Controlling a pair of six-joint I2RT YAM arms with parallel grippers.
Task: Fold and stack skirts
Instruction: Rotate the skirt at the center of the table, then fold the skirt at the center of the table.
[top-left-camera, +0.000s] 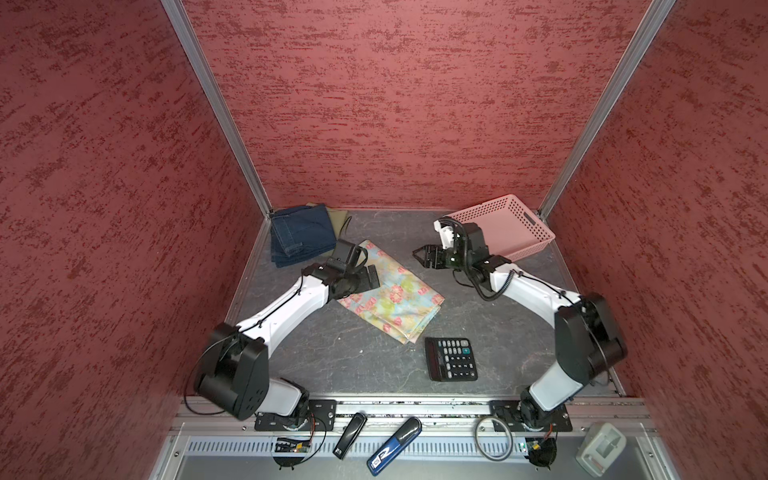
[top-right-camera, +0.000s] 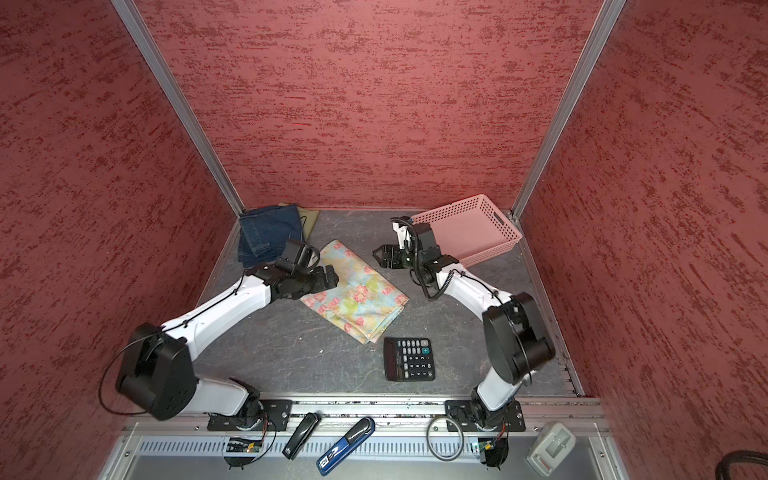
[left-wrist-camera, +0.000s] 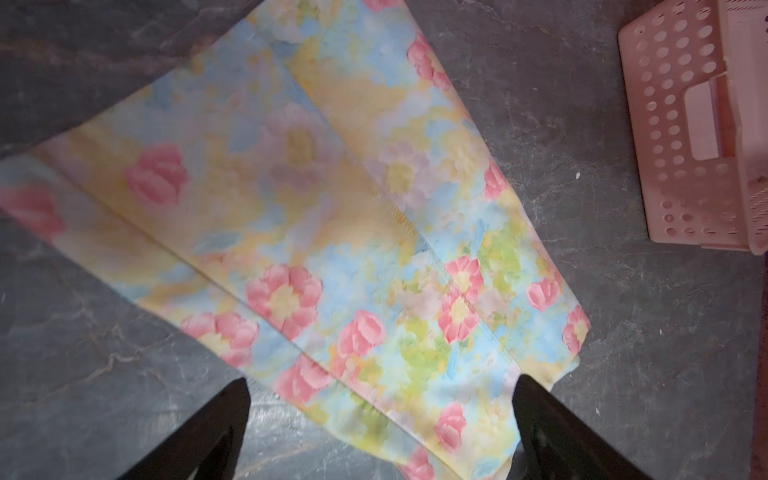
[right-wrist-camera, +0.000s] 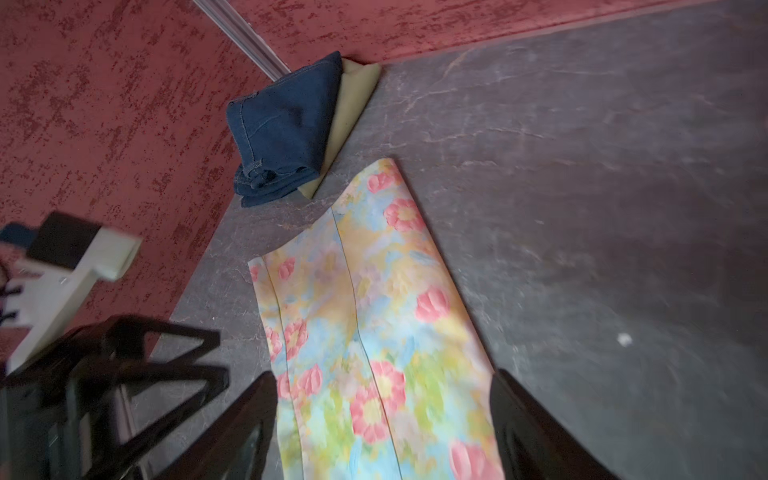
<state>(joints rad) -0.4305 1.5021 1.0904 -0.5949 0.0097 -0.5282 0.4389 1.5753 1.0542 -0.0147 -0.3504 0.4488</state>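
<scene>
Both top views first: the left gripper (top-left-camera: 371, 276) (top-right-camera: 330, 276) hangs over one side of the floral skirt (top-left-camera: 390, 297) (top-right-camera: 357, 297), which lies folded flat on the table (top-left-camera: 332, 353) and stretches away from it. The right gripper (top-left-camera: 419, 254) (top-right-camera: 379, 254) hovers just off the cloth's opposite edge, over bare table, jaws apart and holding nothing. Just behind the left gripper, the denim skirt (top-left-camera: 301, 235) (top-right-camera: 268, 232) sits folded on the olive skirt (top-left-camera: 338, 220) (top-right-camera: 307, 218) in the corner, and the pink basket (top-left-camera: 532, 241) (top-right-camera: 498, 245) stands behind the right gripper. Over to the left wrist: the left gripper (left-wrist-camera: 382, 380) has its fingers spread wide, with the floral skirt (left-wrist-camera: 332, 208) below and ahead of them and nothing pinched; the basket (left-wrist-camera: 681, 124) is off to one side. Now the right wrist: the right gripper (right-wrist-camera: 384, 374) is also spread wide and empty. The floral skirt (right-wrist-camera: 374, 311) runs out ahead of its tips, and beyond that lies the denim skirt (right-wrist-camera: 282, 124) on the olive one (right-wrist-camera: 353, 104).
</scene>
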